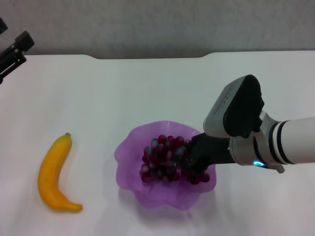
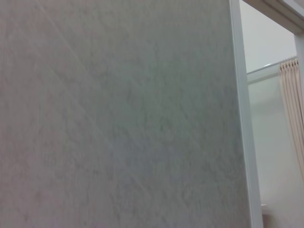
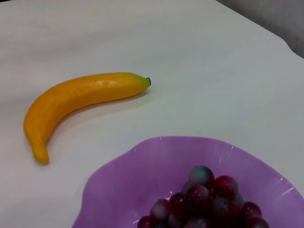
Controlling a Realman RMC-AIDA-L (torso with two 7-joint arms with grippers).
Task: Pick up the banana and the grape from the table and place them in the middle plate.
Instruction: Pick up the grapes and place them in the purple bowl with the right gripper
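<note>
Half done, by the look of it: the grape (image 1: 165, 162) bunch lies inside the middle plate (image 1: 135, 189), centre-lower part of the head view, with the right gripper (image 1: 189, 160) reaching in from the right and sitting right at the bunch's right-hand edge. Can't tell whether its jaws are clenched on the grapes or already let go; the fingertips are dark against dark fruit and the wrist housing blocks the rest. The banana (image 1: 53, 174) is not yet moved: it lies flat on the table (image 1: 147, 88) at lower left of the head view, well apart from the plate, green tip pointing toward the top of the frame. The right wrist view shows the same layout, banana (image 3: 78, 97) in the upper left, plate rim (image 3: 142, 147) and grapes (image 3: 204, 202) at the bottom, cut off by the frame edge, none of that arm's own fingers visible. Left gripper (image 1: 15, 51) sits parked at the far upper-left corner of the head view, partly cropped, so its jaw state is unreadable. Left wrist view shows only a blank grey wall (image 2: 118, 114) and a white frame edge, nothing of the task. Left to do, I'd judge: release the grapes if they're still held, then fetch the banana, likely a job for the left arm.
</note>
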